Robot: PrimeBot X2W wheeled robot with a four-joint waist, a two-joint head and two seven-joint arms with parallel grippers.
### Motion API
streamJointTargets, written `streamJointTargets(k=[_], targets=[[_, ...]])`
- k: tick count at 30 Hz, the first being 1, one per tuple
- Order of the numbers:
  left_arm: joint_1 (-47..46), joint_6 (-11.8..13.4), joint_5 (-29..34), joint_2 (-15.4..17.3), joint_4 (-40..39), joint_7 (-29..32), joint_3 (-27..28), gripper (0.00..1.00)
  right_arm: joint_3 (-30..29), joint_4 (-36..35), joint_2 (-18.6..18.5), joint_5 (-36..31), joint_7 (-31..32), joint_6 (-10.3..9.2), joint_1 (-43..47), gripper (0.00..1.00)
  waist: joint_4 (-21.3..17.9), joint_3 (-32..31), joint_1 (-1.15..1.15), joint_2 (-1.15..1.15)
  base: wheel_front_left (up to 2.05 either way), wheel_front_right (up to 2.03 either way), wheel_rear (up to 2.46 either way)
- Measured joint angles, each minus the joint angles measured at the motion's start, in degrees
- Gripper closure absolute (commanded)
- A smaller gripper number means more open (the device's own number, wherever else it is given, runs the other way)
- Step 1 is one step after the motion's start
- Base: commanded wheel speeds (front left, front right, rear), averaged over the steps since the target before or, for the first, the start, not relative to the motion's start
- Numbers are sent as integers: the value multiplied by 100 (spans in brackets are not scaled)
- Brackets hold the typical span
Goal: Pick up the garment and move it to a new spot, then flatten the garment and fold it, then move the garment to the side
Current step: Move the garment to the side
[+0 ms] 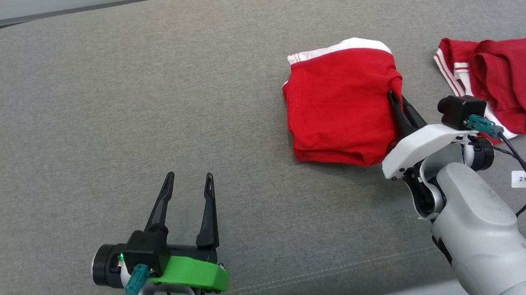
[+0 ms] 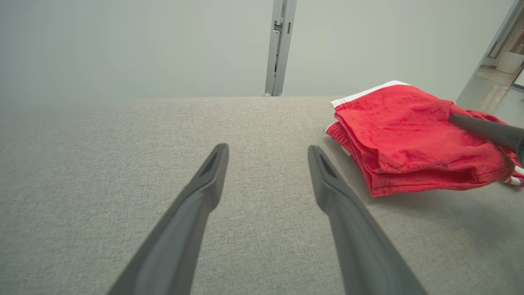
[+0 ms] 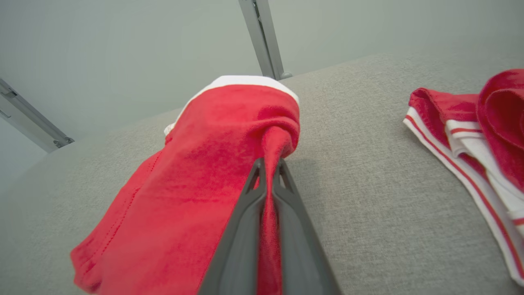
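The garment (image 1: pixel 338 105) is red with a white band, folded into a thick square on the grey cushion. My right gripper (image 1: pixel 397 96) is shut on its right edge; in the right wrist view the red cloth (image 3: pixel 229 164) is pinched between the closed fingertips (image 3: pixel 257 176) and bunches up above them. The left wrist view shows the garment (image 2: pixel 409 135) at the right, with a dark right finger (image 2: pixel 487 130) lying against it. My left gripper (image 1: pixel 189 182) stands open at the lower left, well apart from the garment, nothing between its fingers (image 2: pixel 204 180).
A second red garment with white striped trim (image 1: pixel 504 84) lies crumpled at the far right, close to my right arm. The grey cushion (image 1: pixel 126 106) stretches wide to the left. A pale wall with a metal post (image 2: pixel 280 45) rises behind it.
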Motion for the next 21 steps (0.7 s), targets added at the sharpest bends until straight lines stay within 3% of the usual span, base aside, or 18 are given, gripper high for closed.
streamJointTargets(k=[13, 21], targets=[[-99, -162, 127, 60, 18, 1, 191, 0, -125, -236, 212, -241, 0, 0, 98, 100, -1042, 165, 0, 0, 0, 0, 0], [-220, -210, 237, 141, -30, 0, 192, 0, -82, -290, 65, -715, 0, 0, -77, 100, -1461, 350, 0, 0, 0, 0, 0]])
